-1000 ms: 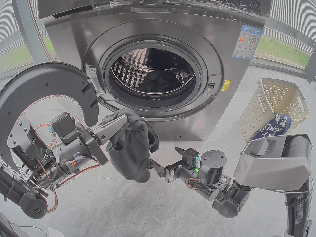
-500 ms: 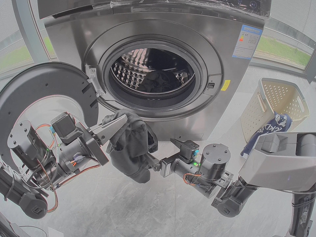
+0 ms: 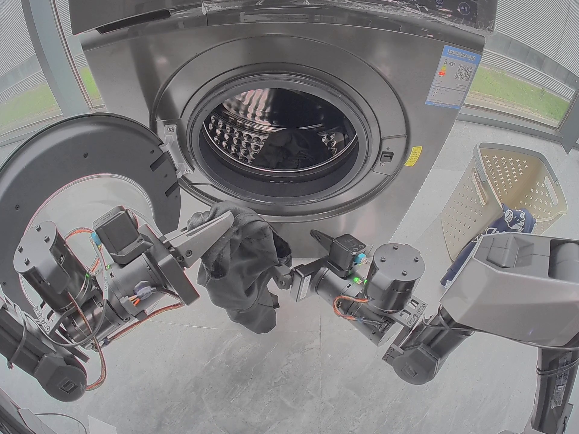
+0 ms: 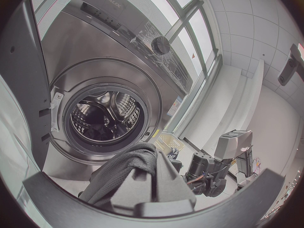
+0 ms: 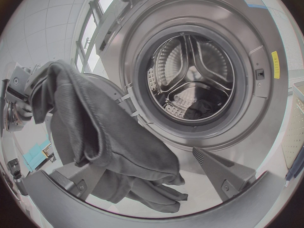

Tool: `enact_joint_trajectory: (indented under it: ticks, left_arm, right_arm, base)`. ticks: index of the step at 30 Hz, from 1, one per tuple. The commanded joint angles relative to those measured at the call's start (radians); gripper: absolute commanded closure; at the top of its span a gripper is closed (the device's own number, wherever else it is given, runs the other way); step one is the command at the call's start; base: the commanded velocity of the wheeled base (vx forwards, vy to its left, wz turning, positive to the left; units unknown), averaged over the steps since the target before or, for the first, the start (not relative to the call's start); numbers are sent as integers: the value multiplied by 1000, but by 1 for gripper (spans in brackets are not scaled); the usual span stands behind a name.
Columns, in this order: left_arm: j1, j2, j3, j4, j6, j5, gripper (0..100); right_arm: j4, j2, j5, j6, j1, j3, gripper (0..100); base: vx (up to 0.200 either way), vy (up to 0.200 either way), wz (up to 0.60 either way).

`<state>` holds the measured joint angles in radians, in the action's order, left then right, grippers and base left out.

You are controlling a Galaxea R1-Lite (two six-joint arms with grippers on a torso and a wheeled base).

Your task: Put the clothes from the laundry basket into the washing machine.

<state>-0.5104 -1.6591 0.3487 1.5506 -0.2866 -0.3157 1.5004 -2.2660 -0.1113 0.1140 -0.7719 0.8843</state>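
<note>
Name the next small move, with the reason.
Probably shut the right hand on the dark grey garment: its fingers stand open with the hanging folds between them, while the left hand grips the top, below the open drum.

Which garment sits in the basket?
The navy printed one; the grey one hangs from the left gripper, a dark one lies in the drum.

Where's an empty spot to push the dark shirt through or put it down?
The drum mouth is open above the dark cloth lying inside. The floor under both arms is bare. Crowded: just below the opening, where the left gripper and right gripper flank the held garment.
</note>
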Motion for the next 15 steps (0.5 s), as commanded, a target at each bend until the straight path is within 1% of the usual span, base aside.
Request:
enact_joint_trajectory:
  ticks: [1, 3, 7, 10, 15]
  left_arm:
    - [-3, 2, -5, 0, 1, -3, 100]
    - [-3, 2, -7, 0, 1, -5, 100]
    - [-3, 4, -7, 2, 1, -6, 100]
    - [-5, 4, -7, 0, 1, -6, 100]
    - [-5, 6, -7, 2, 1, -6, 100]
  right_arm:
    - [0, -7, 4, -5, 49, 5, 0]
    - [1, -7, 8, -7, 79, 5, 0]
    - [3, -7, 13, -8, 114, 5, 0]
    - [3, -9, 13, -10, 117, 4, 0]
    - [1, -30, 13, -10, 94, 9, 0]
  base:
    - [0, 0, 0]
    - [0, 0, 0]
    - [0, 0, 0]
    - [0, 0, 0]
    - [0, 0, 0]
